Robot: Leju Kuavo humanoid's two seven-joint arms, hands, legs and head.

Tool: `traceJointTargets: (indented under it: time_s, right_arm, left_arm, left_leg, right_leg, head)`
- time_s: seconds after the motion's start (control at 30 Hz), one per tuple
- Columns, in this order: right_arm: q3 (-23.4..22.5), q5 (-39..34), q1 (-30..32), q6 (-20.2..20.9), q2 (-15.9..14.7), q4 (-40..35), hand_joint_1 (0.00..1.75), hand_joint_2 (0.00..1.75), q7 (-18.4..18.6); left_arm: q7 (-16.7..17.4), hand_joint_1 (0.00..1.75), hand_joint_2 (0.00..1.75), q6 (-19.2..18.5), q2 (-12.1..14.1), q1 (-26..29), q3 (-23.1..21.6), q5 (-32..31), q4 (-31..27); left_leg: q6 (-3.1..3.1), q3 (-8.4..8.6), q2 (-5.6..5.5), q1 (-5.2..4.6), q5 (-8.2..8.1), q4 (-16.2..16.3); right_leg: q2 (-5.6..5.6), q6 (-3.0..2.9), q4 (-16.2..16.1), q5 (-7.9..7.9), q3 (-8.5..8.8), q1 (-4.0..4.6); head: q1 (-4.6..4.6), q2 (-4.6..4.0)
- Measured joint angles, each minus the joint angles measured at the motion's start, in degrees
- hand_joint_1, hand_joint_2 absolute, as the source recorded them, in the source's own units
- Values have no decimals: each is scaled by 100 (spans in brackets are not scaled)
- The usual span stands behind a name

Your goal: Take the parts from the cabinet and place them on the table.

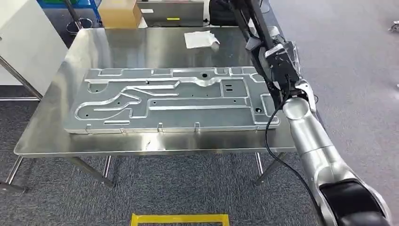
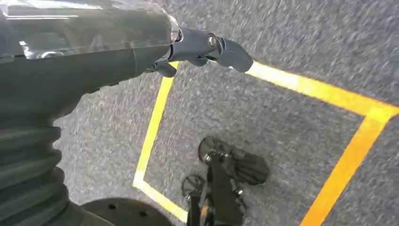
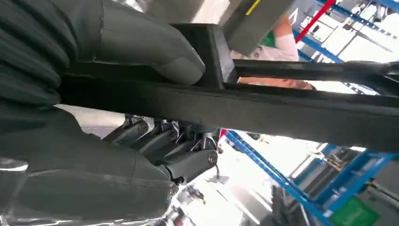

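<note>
- Plainly, the right hand (image 3: 141, 127) grips a black frame part (image 3: 263, 108), thumb over one bar and fingers curled under; in the head view the part (image 1: 249, 21) stands raised over the far right of the table (image 1: 42, 136).
- The left hand (image 2: 197, 49) hangs over the grey carpet (image 2: 291, 141), fingers loosely apart, holding nothing.
- Risk, as I judge it: the part is long and held at one end, so it could swing or twist in the grip as it comes down.
- A large machined metal plate (image 1: 169, 99) covers most of the tabletop; lowering the part there could knock or scratch it, or leave the part tilted on the ribs.
- Bare steel lies along the far side, where a white sheet (image 1: 200, 38) sits; the right edge is close, so a part set there could overhang and tip off.
- The polished top looks slippery.
- Around: a cardboard box (image 1: 117, 13) beyond the far edge, yellow floor tape (image 1: 181, 219) near the robot, blue racking (image 3: 287, 183) in the right wrist view.
</note>
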Motion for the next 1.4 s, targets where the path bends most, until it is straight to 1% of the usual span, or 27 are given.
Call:
traceJointTargets:
  time_s: [0.07, 0.1, 0.13, 0.17, 0.23, 0.27, 0.4, 0.47, 0.57, 0.6, 0.63, 0.67, 0.73, 0.77, 0.8, 0.9, 0.93, 0.97, 1.03, 1.07, 1.1, 1.13, 1.17, 1.23, 1.27, 1.3, 1.4]
  right_arm:
    - [68, 228, -162, -15, 106, 174, 175, 175, 100]
    - [94, 275, -192, -17, 157, 240, 175, 175, 127]
    - [122, 400, -208, -37, 203, 297, 175, 175, 172]
    - [160, 571, -273, -57, 258, 378, 175, 175, 227]
    - [299, 1053, -545, -126, 425, 637, 175, 175, 362]
    - [375, 1348, -703, -194, 515, 828, 175, 175, 412]
    - [769, 2433, -1215, -345, 913, 1596, 175, 175, 625]
    - [891, 2526, -1342, -374, 1094, 1824, 175, 175, 647]
    - [1027, 2975, -1574, -450, 1270, 2197, 175, 175, 651]
    - [1097, 3286, -1619, -448, 1333, 2354, 175, 175, 656]
    - [1176, 3598, -1636, -441, 1410, 2507, 175, 175, 653]
    - [1275, 3911, -1657, -433, 1504, 2654, 175, 175, 642]
    - [1544, 4492, -1713, -400, 1725, 2938, 175, 175, 638]
    - [1705, 4743, -1739, -367, 1856, 3097, 175, 175, 636]
    - [1825, 4867, -1765, -334, 1952, 3237, 175, 175, 618]
    - [2074, 5009, -1671, -247, 2238, 3569, 175, 175, 511]
    - [2126, 5031, -1645, -234, 2347, 3628, 175, 175, 509]
    - [2142, 5035, -1624, -206, 2384, 3682, 175, 175, 459]
    - [2199, 5027, -1621, -125, 2507, 3809, 175, 175, 346]
    - [2221, 5020, -1570, -83, 2563, 3871, 175, 175, 290]
    - [2227, 5018, -1485, -70, 2623, 3936, 175, 175, 218]
    - [2240, 5013, -1392, -57, 2666, 3980, 175, 175, 192]
    - [2260, 5009, -1329, -44, 2695, 4006, 175, 175, 168]
    - [2334, 4972, -1224, -26, 2788, 4052, 175, 175, 159]
    - [2365, 4952, -1209, -31, 2826, 4058, 175, 175, 161]
    - [2386, 4941, -1206, -39, 2841, 4076, 175, 175, 168]
    - [2415, 4941, -1173, -85, 2898, 4140, 175, 175, 168]
  left_arm:
    - [17, 0, 175, -7, 0, -28, 0, -18, 0]
    - [22, 0, 175, -9, 0, -40, 0, -33, 0]
    - [24, 0, 175, -11, -6, -46, 0, -35, 0]
    - [22, 0, 175, -20, -9, -48, 0, -48, 0]
    - [13, 0, 175, -61, -13, -46, 0, -94, 0]
    - [13, 0, 175, -81, 4, -44, 0, -116, 0]
    - [13, 0, 175, -127, 9, -98, 0, -190, -2]
    - [15, 0, 175, -129, 7, -109, 0, -199, -2]
    - [33, 0, 175, -127, 11, -110, 2, -208, -2]
    - [63, 0, 175, -118, 13, -107, 4, -215, -2]
    - [107, 0, 175, -100, 13, -101, 11, -226, -2]
    - [158, 0, 175, -76, 11, -97, 20, -234, -2]
    - [254, 0, 175, -28, 13, -105, 28, -236, -2]
    - [302, 0, 175, 13, 15, -111, 35, -234, -2]
    - [341, 0, 175, 33, 39, -123, 42, -230, -2]
    - [417, 0, 175, 98, 24, -142, 70, -228, -2]
    - [437, 0, 175, 105, 13, -142, 77, -228, -2]
    - [446, 0, 175, 112, 7, -137, 81, -219, -2]
    - [470, 0, 175, 114, 4, -143, 92, -202, -2]
    - [492, 0, 175, 114, 4, -145, 116, -201, -2]
    - [496, 0, 175, 118, 4, -146, 138, -195, -2]
    - [498, 0, 175, 133, 4, -147, 157, -193, -2]
    - [501, 0, 175, 144, 0, -143, 171, -190, -2]
    - [503, 0, 175, 206, -15, -135, 188, -184, -2]
    - [503, 0, 175, 229, -20, -136, 203, -182, -2]
    - [503, 0, 175, 247, -26, -136, 221, -169, -2]
    - [496, 0, 175, 339, -33, -150, 277, -138, -4]
  left_leg:
    - [13, 13, 1, 1, -30, 6]
    - [5, 24, -3, 12, -49, 17]
    - [-9, 46, -14, 31, -81, 37]
    - [-42, 74, -28, 53, -129, 76]
    - [-120, 101, -33, 85, -242, 196]
    - [-168, 69, -24, 79, -287, 233]
    - [-285, 46, -15, 63, -302, 265]
    - [-345, -21, -2, 81, -484, 478]
    - [-374, -667, -2, 80, -1042, 1784]
    - [-366, -853, -2, 79, -1102, 2116]
    - [-346, -902, -2, 78, -1019, 2149]
    - [-317, -814, -2, 74, -800, 1904]
    - [-221, -390, -3, 42, -244, 928]
    - [-137, -203, -2, 0, -97, 441]
    - [-120, -126, 9, -13, -142, 376]
    - [-117, -107, -8, -33, -137, 294]
    - [-95, -73, -5, 24, -82, 181]
    - [-99, -37, 7, 41, -44, 123]
    - [-59, -40, 10, 42, -20, 95]
    - [-55, -40, 9, 41, -24, 97]
    - [-53, -40, 8, 42, -26, 98]
    - [-54, -39, -1, 43, -26, 101]
    - [-57, -36, -9, 43, -28, 106]
    - [-98, -36, -15, 43, -57, 151]
    - [-125, -42, -13, 43, -86, 189]
    - [-156, -85, -9, 6, -106, 219]
    - [-236, -79, -7, 24, -96, 209]
  right_leg:
    - [-1, 48, 913, -348, -508, -39]
    - [-4, 74, 1180, -366, -678, -61]
    - [-6, 100, 1163, -226, -711, -86]
    - [-10, 131, 847, 63, -601, -120]
    - [-34, 184, -151, 674, -191, -189]
    - [-27, 215, -269, 567, -142, -189]
    - [8, 22, -334, 523, -137, -119]
    - [5, -73, -368, 523, -92, -146]
    - [-4, -135, -368, 503, -73, -101]
    - [-5, -149, -368, 494, -57, -81]
    - [-3, -165, -368, 483, -33, -62]
    - [10, -180, -368, 473, -7, -43]
    - [49, -194, -369, 452, 49, -8]
    - [60, -193, -375, 442, 64, -9]
    - [68, -169, -372, 440, 52, 38]
    - [56, -82, -427, 470, 62, -3]
    - [60, -35, -440, 466, 68, 47]
    - [41, -11, -359, 386, 40, 23]
    - [26, 23, 270, -8, -257, 6]
    - [21, 41, 766, -225, -484, -4]
    - [17, 56, 1145, -345, -670, -9]
    - [9, 66, 1270, -315, -737, -17]
    - [5, 69, 1160, -199, -693, -28]
    - [0, 48, 145, 357, -200, -42]
    - [-8, 30, -329, 526, 38, -42]
    - [-12, -4, -416, 430, 74, -16]
    - [3, -101, -429, 454, 56, 24]
  head:
    - [-2, 0]
    - [-2, 0]
    - [0, 0]
    - [0, 0]
    - [0, 0]
    - [0, 0]
    - [-18, 0]
    - [-20, 0]
    - [-20, 0]
    - [-22, 0]
    - [-22, 0]
    - [-22, 0]
    - [-22, 0]
    - [-20, 0]
    - [-20, 0]
    - [-20, 0]
    - [-20, 0]
    - [-15, 0]
    - [-17, 0]
    - [-17, 0]
    - [-17, 0]
    - [-17, 0]
    - [-15, 0]
    - [-17, 0]
    - [-15, 0]
    - [-17, 0]
    - [-17, 0]
